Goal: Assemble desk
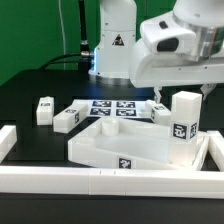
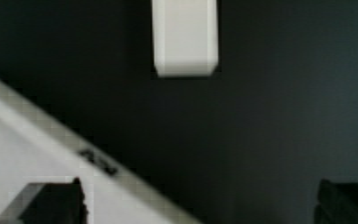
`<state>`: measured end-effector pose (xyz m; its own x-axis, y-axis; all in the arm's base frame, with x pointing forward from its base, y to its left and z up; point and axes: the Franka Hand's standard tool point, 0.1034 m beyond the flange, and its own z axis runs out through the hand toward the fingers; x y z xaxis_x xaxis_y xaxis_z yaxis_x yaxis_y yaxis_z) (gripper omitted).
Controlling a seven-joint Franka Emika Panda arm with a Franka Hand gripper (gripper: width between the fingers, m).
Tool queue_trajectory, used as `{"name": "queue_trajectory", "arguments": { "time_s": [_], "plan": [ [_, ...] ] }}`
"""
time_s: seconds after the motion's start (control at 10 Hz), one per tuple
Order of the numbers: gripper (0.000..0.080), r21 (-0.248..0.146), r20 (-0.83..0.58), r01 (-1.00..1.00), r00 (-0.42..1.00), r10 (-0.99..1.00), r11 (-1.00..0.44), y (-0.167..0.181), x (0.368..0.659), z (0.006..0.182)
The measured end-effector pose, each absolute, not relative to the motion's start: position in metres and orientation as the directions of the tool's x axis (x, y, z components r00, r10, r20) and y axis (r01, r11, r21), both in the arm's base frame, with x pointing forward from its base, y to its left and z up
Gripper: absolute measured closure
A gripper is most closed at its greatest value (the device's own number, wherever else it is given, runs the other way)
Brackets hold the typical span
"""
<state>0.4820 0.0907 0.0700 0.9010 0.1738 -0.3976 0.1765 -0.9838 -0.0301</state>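
Two fingers (image 2: pixel 48 205) of the gripper (image 2: pixel 202 205) spread fully, gripping nothing; hovers over dark table (image 2: pixel 247 130) beside the tabletop (image 1: pixel 115 150), with one leg (image 1: pixel 183 125) upright at its corner on the exterior view's right.

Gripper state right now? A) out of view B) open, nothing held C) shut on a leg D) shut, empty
B: in the wrist view the gripper shows its jaws standing wide apart, with nothing clamped between them.
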Motion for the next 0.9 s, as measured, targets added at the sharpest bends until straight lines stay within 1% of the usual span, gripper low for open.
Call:
{"name": "queue_trajectory", "arguments": {
  "time_s": [0.2,0.3,0.5,0.6,0.8,0.9],
  "plan": [
    [0.015,-0.033,-0.522,0.169,0.837,0.161,-0.985,0.091,0.481,0.07],
    [0.015,-0.033,-0.558,0.169,0.815,0.159,-0.985,0.092,0.482,0.067],
    [0.015,-0.044,-0.678,0.175,0.718,0.158,-0.984,0.09,0.473,0.066],
    [0.015,-0.075,-0.711,0.214,0.674,0.202,-0.974,0.089,0.469,0.061],
    [0.015,-0.092,-0.769,0.255,0.596,0.231,-0.963,0.091,0.455,0.051],
    [0.015,-0.088,-0.75,0.257,0.619,0.234,-0.962,0.091,0.459,0.047]
  ]
}}
